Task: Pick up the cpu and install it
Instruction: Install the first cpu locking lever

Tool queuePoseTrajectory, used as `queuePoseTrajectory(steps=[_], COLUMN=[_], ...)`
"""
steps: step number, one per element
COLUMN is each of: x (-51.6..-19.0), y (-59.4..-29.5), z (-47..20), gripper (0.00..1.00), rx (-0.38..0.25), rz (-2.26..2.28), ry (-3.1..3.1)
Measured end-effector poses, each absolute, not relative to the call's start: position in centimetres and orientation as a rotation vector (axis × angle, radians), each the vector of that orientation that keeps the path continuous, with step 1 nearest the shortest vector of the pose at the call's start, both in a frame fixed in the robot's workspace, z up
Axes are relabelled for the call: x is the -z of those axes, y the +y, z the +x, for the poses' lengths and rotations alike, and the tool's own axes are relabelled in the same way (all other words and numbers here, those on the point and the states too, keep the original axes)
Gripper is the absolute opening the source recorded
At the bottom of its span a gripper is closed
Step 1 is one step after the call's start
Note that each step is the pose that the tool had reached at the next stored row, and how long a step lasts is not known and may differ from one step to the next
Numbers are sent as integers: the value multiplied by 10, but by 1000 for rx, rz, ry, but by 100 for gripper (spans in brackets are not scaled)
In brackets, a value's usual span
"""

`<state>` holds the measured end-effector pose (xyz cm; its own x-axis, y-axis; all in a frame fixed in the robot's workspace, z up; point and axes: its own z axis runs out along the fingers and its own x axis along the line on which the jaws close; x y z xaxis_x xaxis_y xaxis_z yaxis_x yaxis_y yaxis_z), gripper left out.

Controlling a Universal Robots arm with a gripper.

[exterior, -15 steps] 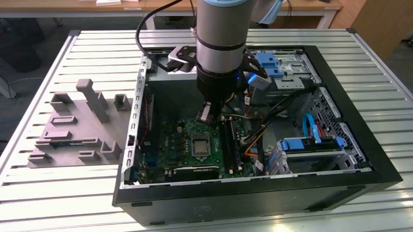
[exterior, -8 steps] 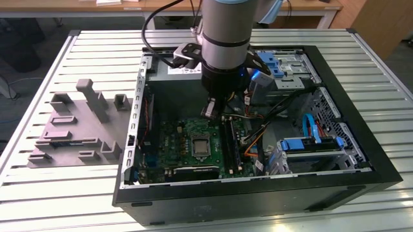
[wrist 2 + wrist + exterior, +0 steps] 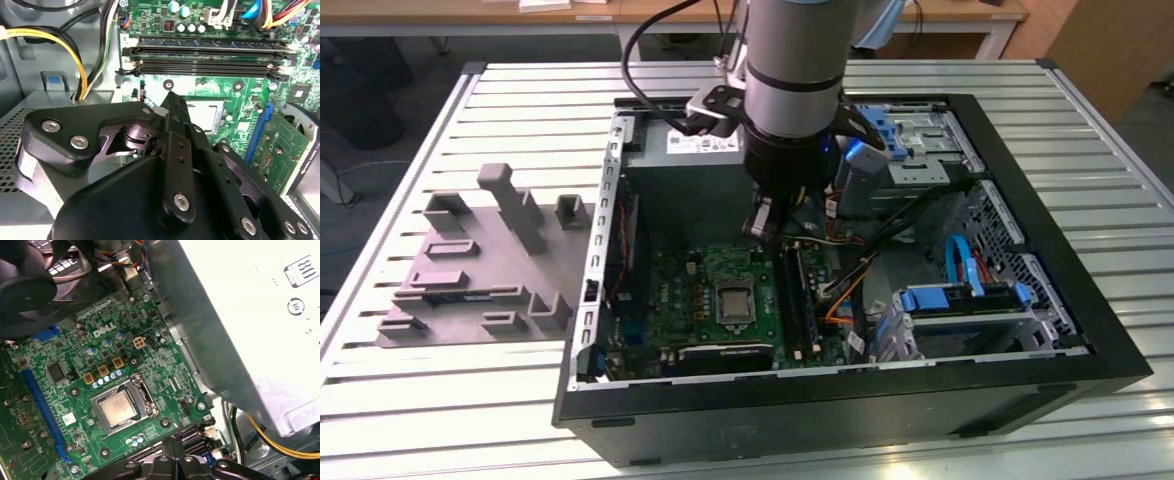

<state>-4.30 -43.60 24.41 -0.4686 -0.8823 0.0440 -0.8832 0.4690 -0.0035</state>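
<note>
The black gripper (image 3: 766,232), its jaws seemingly pressed together on nothing, hangs inside the open black computer case (image 3: 1014,200) just above the green motherboard (image 3: 145,360), where the small square silvery cpu (image 3: 117,408) sits in its metal-framed socket (image 3: 141,394).

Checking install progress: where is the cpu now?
The cpu sits in the motherboard socket in the first wrist view, below the gripper in the exterior view.

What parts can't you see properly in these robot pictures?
- Gripper fingertips: in the second wrist view, its own black body hides them.
- Cpu seating: in the first wrist view it lies in the socket; the latch state is too small to tell.
- Cpu: second wrist view, partly behind the gripper.
</note>
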Motion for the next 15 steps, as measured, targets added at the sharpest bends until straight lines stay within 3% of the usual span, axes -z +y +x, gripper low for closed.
queuePoseTrajectory(steps=[15], x=[-242], y=[-423], z=[-41], gripper=[11], rx=[-40], rz=[1600], ry=[-2661])
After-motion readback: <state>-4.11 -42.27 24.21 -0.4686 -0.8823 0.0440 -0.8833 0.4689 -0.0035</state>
